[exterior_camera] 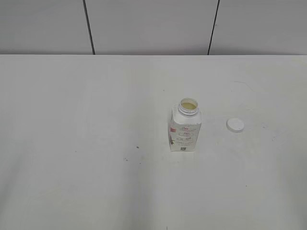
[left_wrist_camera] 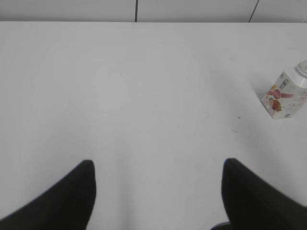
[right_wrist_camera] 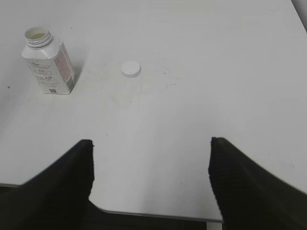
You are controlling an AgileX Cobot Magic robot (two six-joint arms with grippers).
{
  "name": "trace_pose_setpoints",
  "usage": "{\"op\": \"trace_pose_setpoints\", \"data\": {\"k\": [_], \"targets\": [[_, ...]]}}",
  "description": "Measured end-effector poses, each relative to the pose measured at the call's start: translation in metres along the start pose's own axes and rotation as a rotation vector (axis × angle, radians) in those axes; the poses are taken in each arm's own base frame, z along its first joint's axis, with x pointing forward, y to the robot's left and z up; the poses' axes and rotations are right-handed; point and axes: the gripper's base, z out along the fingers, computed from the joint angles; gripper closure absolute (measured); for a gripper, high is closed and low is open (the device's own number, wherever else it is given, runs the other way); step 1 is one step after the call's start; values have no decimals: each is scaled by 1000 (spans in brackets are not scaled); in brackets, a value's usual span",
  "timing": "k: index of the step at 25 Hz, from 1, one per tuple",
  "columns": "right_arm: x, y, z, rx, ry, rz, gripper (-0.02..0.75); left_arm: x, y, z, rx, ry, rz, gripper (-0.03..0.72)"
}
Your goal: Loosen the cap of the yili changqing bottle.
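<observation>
Cap [exterior_camera: 235, 125] lying off bottle [exterior_camera: 185, 125], right of it, mid-tabletop [exterior_camera: 76, 143]; neck standing open, so loosening looking done; left pincer [left_wrist_camera: 158, 191] and right pincer [right_wrist_camera: 151, 177] both hanging spread, empty, near front edge.

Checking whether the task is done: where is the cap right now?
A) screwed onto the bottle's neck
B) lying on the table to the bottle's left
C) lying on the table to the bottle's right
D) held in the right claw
C: the cap lies on the table, apart from the bottle, whose neck is open.
</observation>
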Motion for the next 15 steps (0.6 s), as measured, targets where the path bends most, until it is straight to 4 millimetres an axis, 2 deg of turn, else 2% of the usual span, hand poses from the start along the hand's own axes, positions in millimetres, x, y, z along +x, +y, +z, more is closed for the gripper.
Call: {"op": "trace_pose_setpoints", "data": {"k": [15], "targets": [[0, 0, 0, 1, -1, 0, 152, 0, 0, 0, -2, 0, 1, 186]]}}
